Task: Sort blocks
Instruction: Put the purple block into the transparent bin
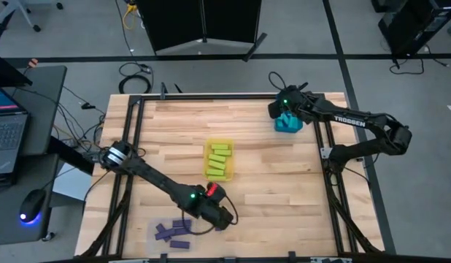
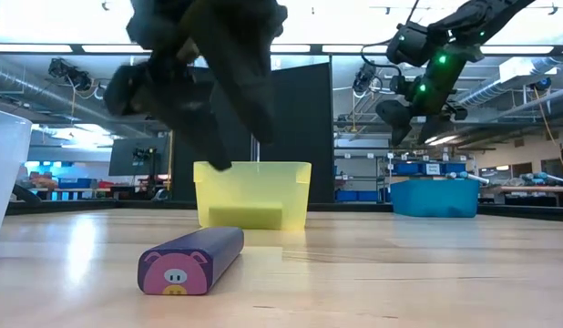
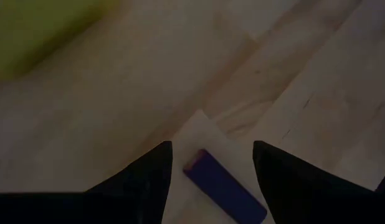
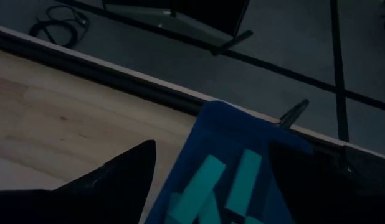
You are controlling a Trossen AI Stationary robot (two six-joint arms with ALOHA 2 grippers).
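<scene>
Fingers (image 3: 142,180) spread, straddling half-hidden purple block (image 3: 225,186).

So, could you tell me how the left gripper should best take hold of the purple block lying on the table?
Grip the purple block across its narrow width at mid-length, coming straight down. It lies flat between the left gripper's open fingers, long sides exposed.

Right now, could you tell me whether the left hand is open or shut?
Open. In the left wrist view the left hand has its two dark fingers spread wide apart, hovering over the purple block without touching it.
</scene>
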